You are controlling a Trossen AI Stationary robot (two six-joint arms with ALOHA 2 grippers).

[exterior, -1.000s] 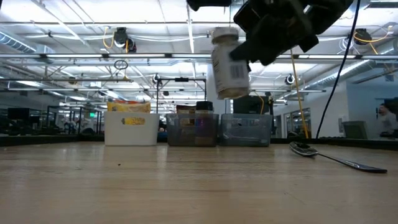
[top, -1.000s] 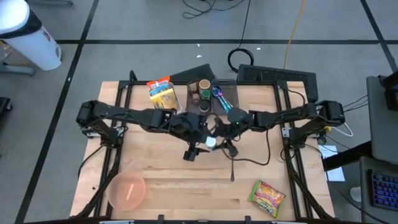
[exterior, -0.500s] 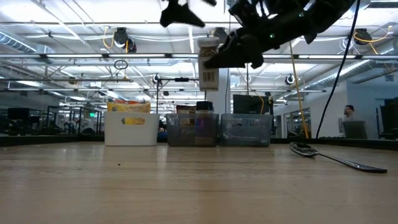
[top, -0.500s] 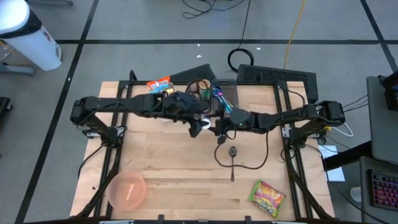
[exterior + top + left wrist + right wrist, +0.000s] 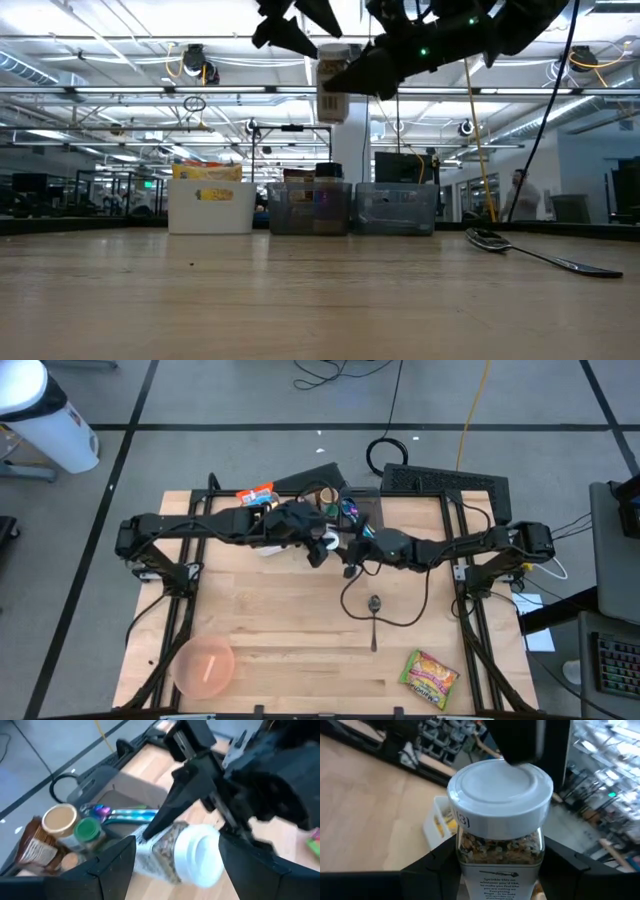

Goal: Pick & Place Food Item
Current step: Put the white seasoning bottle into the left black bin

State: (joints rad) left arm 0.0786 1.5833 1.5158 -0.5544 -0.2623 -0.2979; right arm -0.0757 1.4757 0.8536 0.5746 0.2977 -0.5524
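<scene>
**Aloft, a seasoning jar between two arms**

The right gripper clamps the white-lidded seasoning jar upright, high above the table's far middle, near the clear bins. The left gripper, fingers wide, faces its lid from just beside, holding nothing.

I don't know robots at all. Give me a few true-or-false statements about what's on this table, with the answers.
1. The right gripper holds a white-lidded jar above the table. True.
2. The spoon lies in the pink bowl. False: it lies on the bare wood, apart from the bowl.
3. The left gripper is open. True.
4. The snack packet sits in a bin at the back. False: it lies near the table's front edge.
</scene>
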